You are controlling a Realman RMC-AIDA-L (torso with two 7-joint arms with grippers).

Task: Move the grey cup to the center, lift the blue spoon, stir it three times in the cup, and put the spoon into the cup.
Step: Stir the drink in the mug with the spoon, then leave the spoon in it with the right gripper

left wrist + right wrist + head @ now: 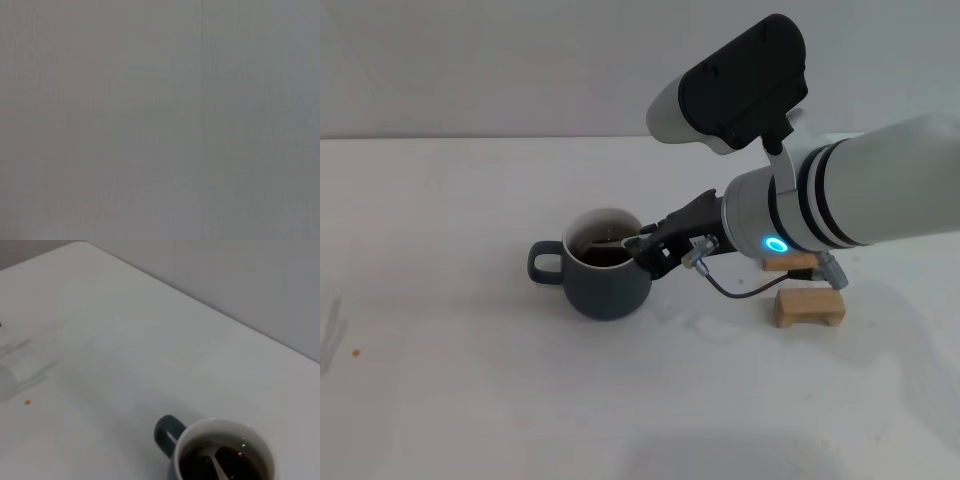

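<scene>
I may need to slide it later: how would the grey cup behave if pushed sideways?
The grey cup looks squat and wide-based, so it would probably slide on the table rather than tip. The dark liquid reaches fairly high, so a jerk could slosh it. The blue spoon, held by the right gripper, stands inside and might clink.

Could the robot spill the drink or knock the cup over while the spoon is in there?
Maybe. The right gripper sits right at the rim of the grey cup, with the blue spoon dipped in dark drink, so a sideways pull might tip the cup or slop drink onto the white table. A quick lift could also drip from the spoon. The wooden blocks lie close under the arm and could get nudged.
</scene>
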